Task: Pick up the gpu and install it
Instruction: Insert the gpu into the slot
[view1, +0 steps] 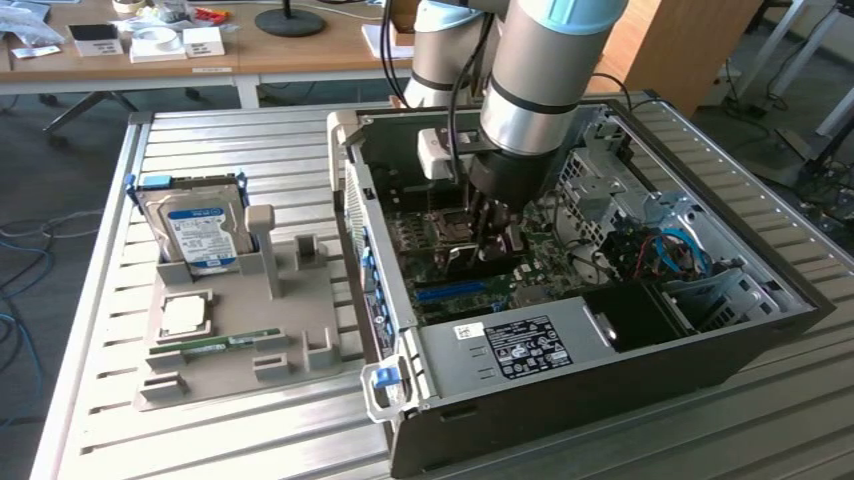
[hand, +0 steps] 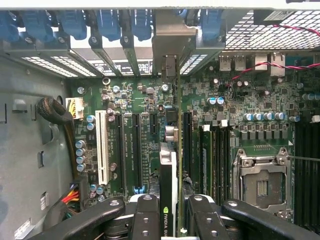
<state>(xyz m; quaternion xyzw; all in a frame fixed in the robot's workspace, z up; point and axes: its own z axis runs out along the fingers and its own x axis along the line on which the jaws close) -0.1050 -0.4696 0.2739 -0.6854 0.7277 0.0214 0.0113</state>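
Where the arm stands inside the open computer case (view1: 574, 395), the gpu (hand: 168, 165) is clamped edge-on by the gripper (hand: 170, 220). The card is held upright over the motherboard (hand: 145, 97) inside the case, with its silver bracket (hand: 167, 47) turned toward the case's rear slot covers. Whether it is seated cannot be told. A hard drive (view1: 200, 235) is stood outside the case.

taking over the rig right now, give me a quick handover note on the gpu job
End effector: shut on the gpu, inside the open computer case.
Position: the gpu is held edge-on over the motherboard slots, its metal bracket at the case's rear slot openings.
Done: picked up and brought into the case.
Left: cannot tell whether it is seated; not yet released.
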